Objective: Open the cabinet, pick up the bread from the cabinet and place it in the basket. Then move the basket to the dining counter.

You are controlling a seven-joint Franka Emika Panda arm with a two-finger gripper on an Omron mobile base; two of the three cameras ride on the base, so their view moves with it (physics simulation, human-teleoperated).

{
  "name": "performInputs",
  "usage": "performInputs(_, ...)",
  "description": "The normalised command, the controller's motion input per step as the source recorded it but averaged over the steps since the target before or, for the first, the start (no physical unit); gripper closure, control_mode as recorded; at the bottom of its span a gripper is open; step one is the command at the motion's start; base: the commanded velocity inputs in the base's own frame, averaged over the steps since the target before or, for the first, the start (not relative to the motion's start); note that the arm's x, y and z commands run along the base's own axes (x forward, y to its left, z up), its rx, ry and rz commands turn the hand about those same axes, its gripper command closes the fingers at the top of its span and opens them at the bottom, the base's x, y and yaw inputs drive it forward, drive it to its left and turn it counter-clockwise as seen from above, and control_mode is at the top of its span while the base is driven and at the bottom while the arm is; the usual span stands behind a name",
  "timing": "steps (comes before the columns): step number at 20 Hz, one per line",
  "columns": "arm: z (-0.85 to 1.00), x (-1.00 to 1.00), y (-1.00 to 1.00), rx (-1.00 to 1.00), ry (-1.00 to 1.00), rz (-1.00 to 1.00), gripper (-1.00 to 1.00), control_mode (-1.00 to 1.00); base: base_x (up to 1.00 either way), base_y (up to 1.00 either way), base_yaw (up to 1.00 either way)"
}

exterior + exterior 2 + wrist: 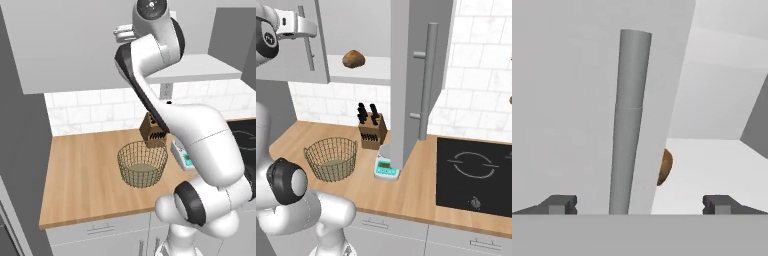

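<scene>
Pincer (640, 205) wide open, empty — at the left door's handle (628, 120); bread (353, 59) on the cabinet (406, 75) shelf.

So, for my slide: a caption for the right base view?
Right cabinet door open, bread on shelf, basket waiting below.

knife block (372, 131) upright | scale (386, 169) beside it | black cooktop (474, 176) right

White tile backsplash (476, 95) behind wooden counter (421, 195).
</scene>
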Motion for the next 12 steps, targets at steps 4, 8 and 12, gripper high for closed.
performInputs(4, 0.0, 0.32, 0.0, 0.0, 0.0, 0.01, -1.0, -1.0, 0.0, 0.0, 0.0)
performInputs(8, 0.0, 0.3, 0.0, 0.03, 0.0, 0.06, -1.0, -1.0, 0.0, 0.0, 0.0)
performInputs(12, -0.1, 0.4, -0.01, 0.0, -0.01, 0.06, -1.0, -1.0, 0.0, 0.0, 0.0)
